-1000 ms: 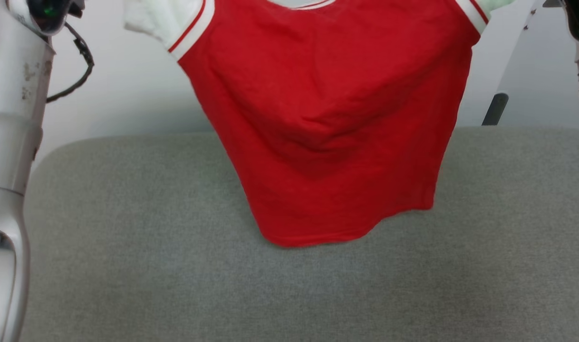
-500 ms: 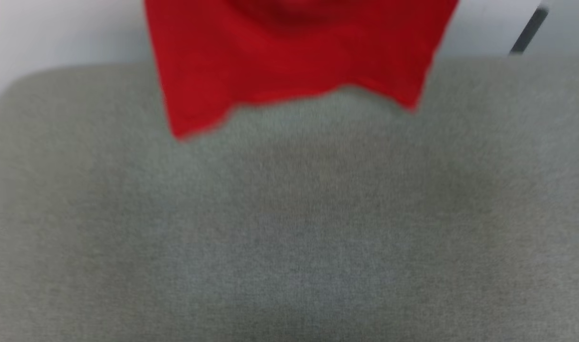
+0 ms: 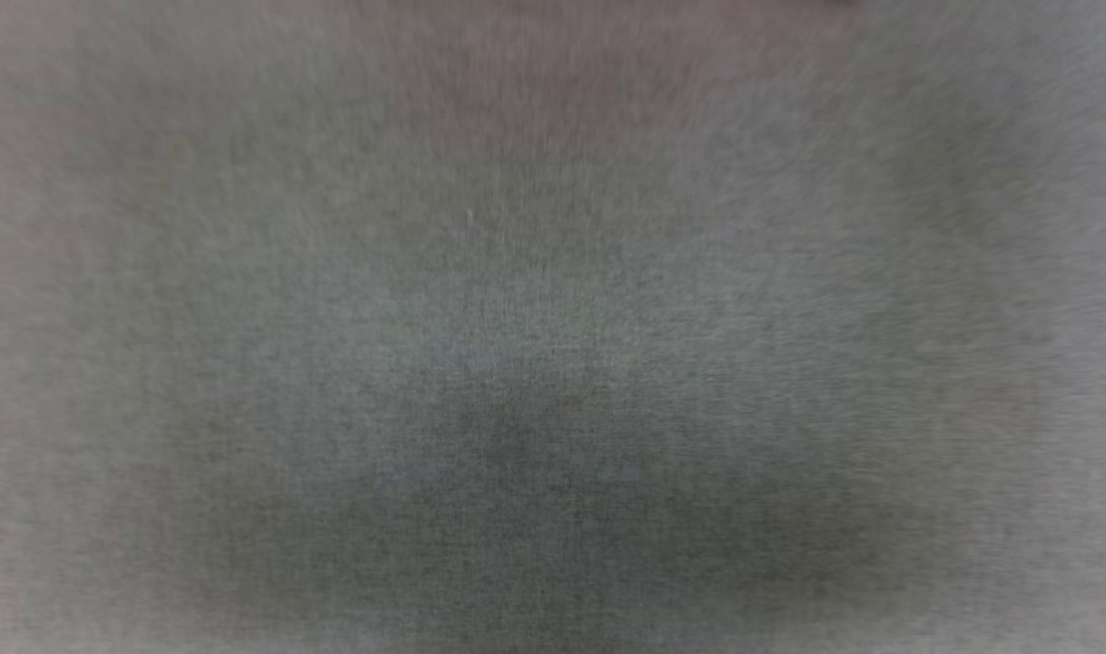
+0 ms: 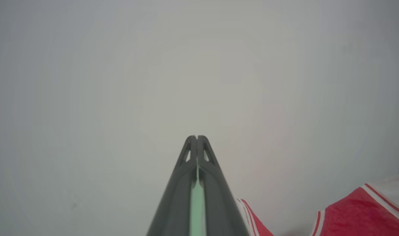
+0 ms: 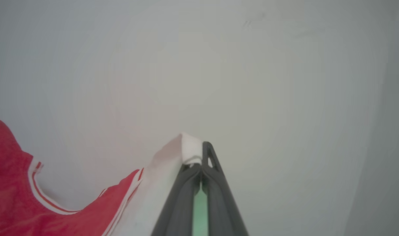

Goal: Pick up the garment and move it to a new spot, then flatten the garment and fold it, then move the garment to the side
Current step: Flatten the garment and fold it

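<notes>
Two tools stand pinched shut: the right tool [image 5: 201, 150] bites a white sleeve tuft of the garment [image 5: 9, 183], the left tool [image 4: 196, 137] seemingly the opposite sleeve, striped trim emerging beside it. Slung between them, it looks light, limp, stretchy. Shoulder seams should give the surest hold for spreading over the grey surface [image 3: 553, 363].

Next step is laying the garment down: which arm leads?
Both together, probably. The right gripper is shut on the garment, white sleeve bunched at its tip. The left gripper is shut on it too, striped sleeve trim showing beside it.
</notes>
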{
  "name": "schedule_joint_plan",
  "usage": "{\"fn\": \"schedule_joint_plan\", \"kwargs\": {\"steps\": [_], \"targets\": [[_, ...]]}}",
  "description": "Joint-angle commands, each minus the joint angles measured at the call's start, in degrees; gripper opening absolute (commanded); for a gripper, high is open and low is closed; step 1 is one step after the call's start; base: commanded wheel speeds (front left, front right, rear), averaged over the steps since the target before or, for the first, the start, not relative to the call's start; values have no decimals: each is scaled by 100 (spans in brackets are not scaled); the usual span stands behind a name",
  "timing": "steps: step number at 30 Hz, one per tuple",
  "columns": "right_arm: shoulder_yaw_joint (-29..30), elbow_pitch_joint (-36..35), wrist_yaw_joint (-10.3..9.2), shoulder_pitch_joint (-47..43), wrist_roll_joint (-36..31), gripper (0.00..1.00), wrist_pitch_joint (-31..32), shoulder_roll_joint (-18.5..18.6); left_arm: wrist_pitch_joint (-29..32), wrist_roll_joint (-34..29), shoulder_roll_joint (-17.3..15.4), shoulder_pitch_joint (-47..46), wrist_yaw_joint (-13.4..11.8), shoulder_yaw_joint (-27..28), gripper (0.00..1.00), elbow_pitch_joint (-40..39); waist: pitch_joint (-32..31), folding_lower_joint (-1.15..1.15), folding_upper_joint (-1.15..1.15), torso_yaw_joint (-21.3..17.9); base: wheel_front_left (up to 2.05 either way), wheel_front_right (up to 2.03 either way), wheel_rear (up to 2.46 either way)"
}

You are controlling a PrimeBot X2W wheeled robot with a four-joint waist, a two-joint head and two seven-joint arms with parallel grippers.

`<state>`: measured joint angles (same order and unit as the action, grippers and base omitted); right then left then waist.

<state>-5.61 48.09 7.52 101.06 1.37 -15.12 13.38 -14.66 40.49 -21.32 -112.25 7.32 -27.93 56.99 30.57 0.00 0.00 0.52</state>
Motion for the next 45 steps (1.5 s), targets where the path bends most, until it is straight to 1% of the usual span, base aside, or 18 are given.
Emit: {"fn": "schedule_joint_plan", "kwargs": {"steps": [1, 5, 8, 10, 12, 13, 14, 18, 19, 21, 24, 28, 31, 34, 36, 38, 40, 45], "targets": [[156, -131, -5, -220, -218, 0, 1, -47, -47, 74, 33, 48, 15, 119, 0, -18, 1054, 0, 0, 280, 0, 0, 0], [425, -249, -5, -428, -484, 0, -1, -254, -40, 29, 12, 360, 20, 546, 0, -301, 1228, 0, 0, 368, 0, 0, 0], [424, -196, -5, -622, -499, 0, -1, -403, -43, 29, 140, 624, 22, 661, 0, -408, 1186, 0, 0, 430, 0, 0, 0], [356, -158, -5, -701, -510, 0, -1, -428, -44, 46, 165, 745, 22, 618, 0, -368, 1134, 0, 0, 438, 0, 0, 0], [264, -117, -5, -815, -374, 0, -2, -464, -14, 170, 210, 999, 22, 418, 0, -305, 973, 0, 0, 454, 0, 0, 0], [138, -52, -5, -993, -202, 0, -2, -452, 255, 296, 228, 1259, 19, 86, 0, -305, 780, 0, 0, 464, 0, 0, 0], [-37, -5, -5, -1086, -132, 0, -1, -441, 435, 476, 228, 1375, 18, -40, 0, -365, 697, 0, 0, 463, 0, 0, 0], [-630, 16, -6, -1772, 365, 0, -2, -203, 839, 961, 64, 2242, 12, -585, 0, -580, 21, 0, 0, 524, 0, 0, 0], [-806, 5, -6, -1940, 521, 0, -3, -136, 932, 1023, -39, 2416, 12, -737, 0, -687, -153, 0, 0, 520, 0, 0, 0], [-1070, -158, -6, -2233, 819, 0, -7, 109, 1086, 1314, -109, 2780, 14, -963, 0, -958, -433, 0, 0, 568, 0, 0, 0], [-1584, -481, -6, -3099, 1340, 0, -1, 365, 1348, 1589, -402, 3609, 12, -1445, 0, -1303, -913, 0, 0, 582, 0, 0, 0], [-2221, -1150, -6, -4031, 2030, 0, -5, 955, 1481, 2075, -850, 4516, 12, -1835, 0, -1946, -1490, 0, 0, 625, 0, 0, 0], [-2375, -1692, -6, -4960, 2311, 0, -2, 1347, 1519, 2263, -1258, 5337, 12, -2172, 0, -2476, -1871, 0, 0, 653, 0, 0, 0], [-2266, -2235, -6, -5827, 2441, 0, -2, 1728, 1538, 2404, -1680, 6051, 12, -2403, 0, -2997, -2193, 0, 0, 675, 0, 0, 0], [-2159, -2493, -6, -6456, 2483, 0, -2, 1871, 1509, 2461, -1963, 6536, -12, -2502, 0, -3273, -2370, 0, 0, 666, 0, 0, 0], [-2027, -2696, -6, -7015, 2477, 0, -2, 2011, 1477, 2451, -2209, 6999, -121, -2612, 0, -3586, -2489, 0, 0, 660, 0, 0, 0], [-1847, -2862, -6, -7555, 2445, 0, -2, 2108, 1462, 2476, -2415, 7426, -295, -2713, 0, -3896, -2593, 0, 0, 673, 0, 0, 0], [-1316, -3239, -6, -8815, 2398, 0, -2, 2149, 1390, 2643, -2826, 8402, -869, -2874, 0, -4687, -2702, 0, 0, 709, 0, 0, 0]]}}
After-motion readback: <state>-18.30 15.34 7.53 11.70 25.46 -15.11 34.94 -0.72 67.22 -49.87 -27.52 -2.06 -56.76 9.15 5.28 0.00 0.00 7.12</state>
